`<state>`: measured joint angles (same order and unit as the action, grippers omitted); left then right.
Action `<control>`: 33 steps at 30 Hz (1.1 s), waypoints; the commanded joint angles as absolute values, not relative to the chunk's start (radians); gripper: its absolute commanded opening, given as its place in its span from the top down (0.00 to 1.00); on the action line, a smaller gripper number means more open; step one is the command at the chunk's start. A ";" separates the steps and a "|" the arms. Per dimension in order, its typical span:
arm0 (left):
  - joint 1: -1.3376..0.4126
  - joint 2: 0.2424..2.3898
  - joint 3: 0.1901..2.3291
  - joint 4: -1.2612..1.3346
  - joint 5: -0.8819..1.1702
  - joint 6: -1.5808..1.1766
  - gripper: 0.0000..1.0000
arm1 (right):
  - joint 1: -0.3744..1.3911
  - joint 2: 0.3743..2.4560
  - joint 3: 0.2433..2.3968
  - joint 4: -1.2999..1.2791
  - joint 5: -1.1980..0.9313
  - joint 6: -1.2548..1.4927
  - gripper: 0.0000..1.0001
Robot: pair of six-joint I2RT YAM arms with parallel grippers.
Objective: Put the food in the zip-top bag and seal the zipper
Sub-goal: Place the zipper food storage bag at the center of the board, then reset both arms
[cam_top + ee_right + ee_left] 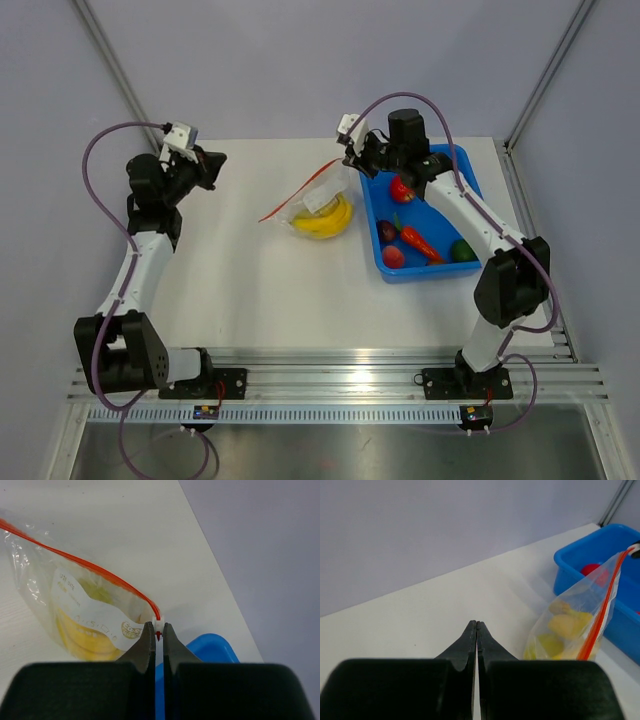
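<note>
The zip-top bag [318, 200] lies at mid-table with the food, a yellow banana [324, 221], inside it. Its orange-red zipper [85, 562] runs up to a white slider. My right gripper [158, 627] is shut on that slider at the zipper's end, above the bag's right corner and by the bin's edge [350, 157]. The banana [82, 632] shows through the clear plastic behind a white label. Well to the left of the bag, my left gripper [477, 625] is shut on nothing above bare table [212, 166]. The left wrist view shows the bag [567, 630] at its right.
A blue bin [470, 165] stands to the right of the bag, holding a red tomato [401, 189], an orange carrot [420, 241] and several other toy foods. The table's back edge meets a grey wall. Metal rails run along the near edge.
</note>
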<state>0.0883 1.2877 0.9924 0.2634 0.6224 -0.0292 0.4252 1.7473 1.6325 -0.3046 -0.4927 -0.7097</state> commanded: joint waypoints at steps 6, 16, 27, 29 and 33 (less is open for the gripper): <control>0.091 1.255 1.174 0.206 0.632 -0.078 1.00 | 0.536 1.542 1.432 -0.307 -0.515 -0.742 0.83; 0.071 1.152 1.184 -0.044 0.604 -0.204 0.75 | 0.638 1.181 1.123 -0.325 -0.171 -0.526 0.00; 0.006 0.920 1.048 -0.307 0.408 -0.201 0.18 | 0.532 1.249 1.304 -0.526 0.586 0.195 0.01; 0.006 0.890 1.037 -0.380 0.391 -0.190 0.17 | 0.500 1.215 1.289 -0.557 0.603 0.299 0.01; 0.008 0.821 0.985 -0.439 0.357 -0.196 0.11 | 0.485 1.164 1.200 -0.545 0.594 0.432 0.00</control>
<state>0.0086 0.8619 1.0214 -0.3531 0.4171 -0.1921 0.4892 1.2228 1.2430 -0.5266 0.5163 0.2302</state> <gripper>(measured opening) 0.867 0.993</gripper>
